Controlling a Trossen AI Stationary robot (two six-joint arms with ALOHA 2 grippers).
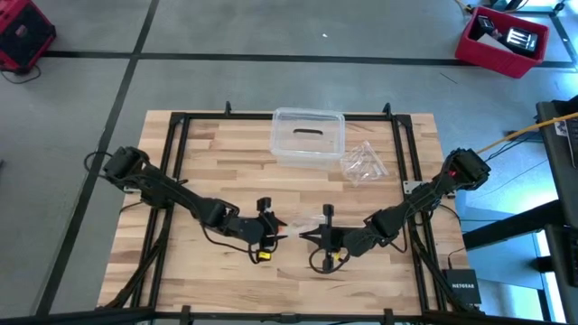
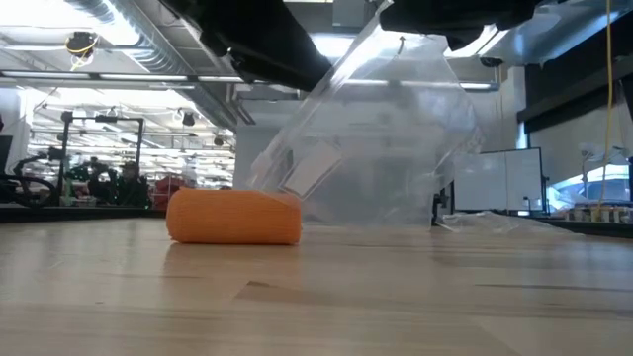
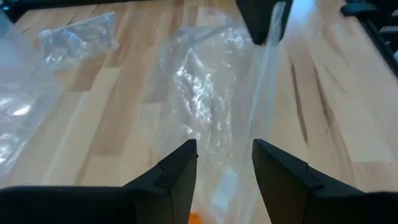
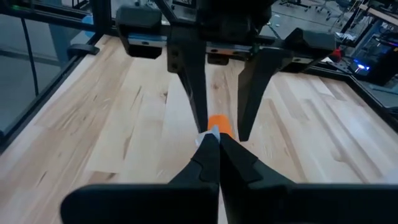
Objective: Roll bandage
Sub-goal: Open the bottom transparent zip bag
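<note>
The bandage is a compact orange roll (image 2: 234, 216) lying on its side on the wooden table; it also shows in the right wrist view (image 4: 219, 124). A clear plastic bag (image 2: 386, 138) rises tilted from beside the roll. Whether the roll is inside the bag, I cannot tell. My right gripper (image 4: 214, 146) is shut on the bag at mid-table (image 1: 303, 235). My left gripper (image 3: 224, 165) faces it (image 1: 282, 226), open. Its fingers (image 4: 189, 81) stand on either side of the bag, well above the roll. Whether they touch the bag, I cannot tell. My right gripper pinches an edge of the clear bag (image 4: 210, 133) between its two shut fingertips. It comes in high from the table's right side, slanting down. The bag is drawn up in a tilted sheet (image 3: 264, 93), with its lower end on the table by the roll.
A clear plastic box (image 1: 308, 137) stands at the far middle of the table. A second crinkled clear bag (image 1: 363, 162) lies to its right. Black frame rails (image 1: 176, 135) run along the table's left, right and far sides. Bare wood lies near the front edge.
</note>
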